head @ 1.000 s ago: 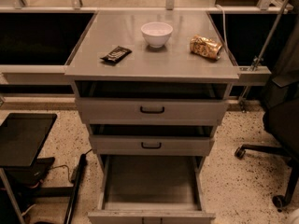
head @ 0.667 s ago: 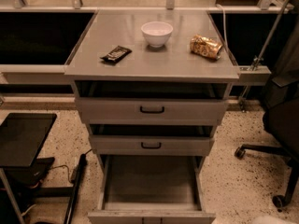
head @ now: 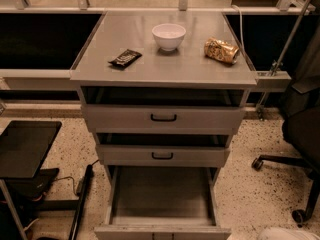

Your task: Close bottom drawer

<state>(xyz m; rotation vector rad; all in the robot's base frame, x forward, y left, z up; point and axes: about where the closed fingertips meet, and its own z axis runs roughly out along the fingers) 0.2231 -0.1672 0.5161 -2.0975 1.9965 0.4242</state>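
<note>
The bottom drawer is the lowest of three grey drawers in the metal cabinet. It is pulled far out, and its deep plain tray is empty. Its flat front lies along the bottom edge of the view, with the handle cut off there. The middle drawer and the top drawer each stand out a little and carry black loop handles. My gripper is out of view.
On the cabinet top are a white bowl, a dark snack wrapper and a crumpled golden bag. A black office chair stands at the right. A dark stand and cables are on the floor at the left. A pale shape shows at the bottom right corner.
</note>
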